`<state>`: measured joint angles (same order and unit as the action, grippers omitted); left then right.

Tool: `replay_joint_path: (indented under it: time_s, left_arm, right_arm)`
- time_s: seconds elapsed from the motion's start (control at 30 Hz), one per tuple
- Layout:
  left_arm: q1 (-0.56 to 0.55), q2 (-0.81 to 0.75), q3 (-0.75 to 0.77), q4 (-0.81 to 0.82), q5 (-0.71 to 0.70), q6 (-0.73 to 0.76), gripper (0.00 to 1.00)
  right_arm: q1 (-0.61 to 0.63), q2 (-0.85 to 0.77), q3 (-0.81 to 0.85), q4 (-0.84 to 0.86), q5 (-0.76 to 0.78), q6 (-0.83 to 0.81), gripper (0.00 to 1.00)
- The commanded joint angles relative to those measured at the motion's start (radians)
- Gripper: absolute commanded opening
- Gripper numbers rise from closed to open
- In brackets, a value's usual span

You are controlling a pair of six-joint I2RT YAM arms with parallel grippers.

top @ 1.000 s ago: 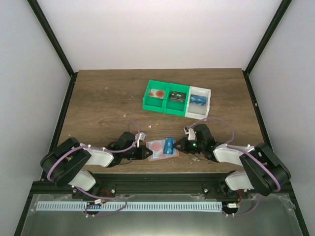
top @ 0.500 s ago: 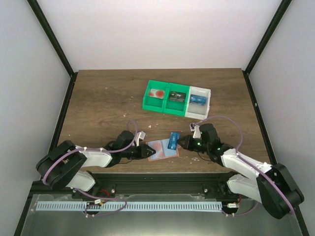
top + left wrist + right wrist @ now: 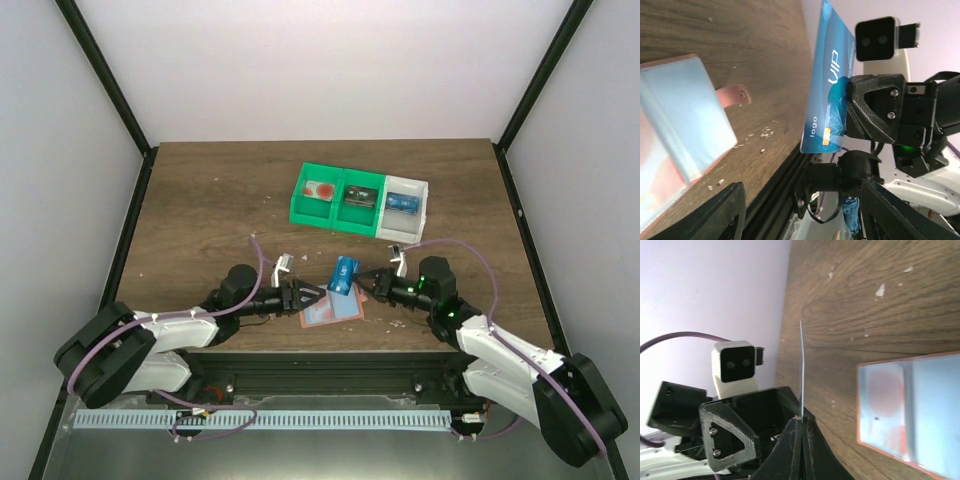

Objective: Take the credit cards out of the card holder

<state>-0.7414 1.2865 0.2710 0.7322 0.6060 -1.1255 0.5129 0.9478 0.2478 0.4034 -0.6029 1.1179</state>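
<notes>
The salmon-pink card holder (image 3: 330, 311) lies flat on the wooden table, its light-blue face up (image 3: 680, 145) (image 3: 912, 405). A blue credit card (image 3: 343, 275) printed "VIP" (image 3: 827, 90) is held in the air above the holder's far edge, clear of it. My right gripper (image 3: 368, 284) (image 3: 801, 421) is shut on the card's edge; the card shows edge-on (image 3: 801, 365) in the right wrist view. My left gripper (image 3: 306, 295) (image 3: 805, 215) hovers just left of the holder, open, with nothing between its fingers (image 3: 715, 210). Other cards inside the holder cannot be made out.
At the back stand two joined green bins (image 3: 300, 206) and a white bin (image 3: 424, 204), each with a small item inside. Pale crumbs (image 3: 268, 197) dot the wood. The table's black front rail (image 3: 330, 358) runs just below the holder.
My right gripper pulled the blue card out of the holder and raised it. My left gripper rose from beside the holder's left edge and opened.
</notes>
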Motion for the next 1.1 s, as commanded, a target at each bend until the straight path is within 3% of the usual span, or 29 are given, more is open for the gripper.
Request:
replay_joint_path:
  time_s: [0.0, 0.2, 0.4, 0.67, 0.77, 0.87, 1.07]
  left_arm:
    - [-0.005, -0.009, -0.028, 0.208, 0.034, -0.109, 0.66]
    - [-0.006, -0.007, -0.033, 0.256, 0.037, -0.123, 0.51]
    - [-0.005, 0.016, -0.041, 0.276, 0.032, -0.129, 0.46]
    - [-0.006, 0.049, -0.052, 0.347, 0.040, -0.144, 0.03]
    - [0.000, 0.051, -0.064, 0.353, 0.045, -0.131, 0.00]
    - [0.011, 0.047, -0.075, 0.358, 0.085, -0.101, 0.00]
    - [0.022, 0.003, -0.060, 0.232, 0.238, 0.025, 0.00]
  right_arm:
    - [0.024, 0.003, 0.037, 0.087, -0.040, 0.067, 0.00]
    - [0.066, 0.043, 0.032, 0.166, -0.070, 0.093, 0.00]
    - [0.090, 0.056, 0.023, 0.211, -0.088, 0.109, 0.01]
    - [0.098, 0.052, 0.019, 0.195, -0.098, 0.088, 0.01]
    - [0.098, 0.035, 0.020, 0.159, -0.107, 0.042, 0.06]
    - [0.096, -0.007, 0.052, 0.047, -0.112, -0.067, 0.15]
    - [0.047, -0.072, 0.256, -0.455, -0.089, -0.410, 0.26]
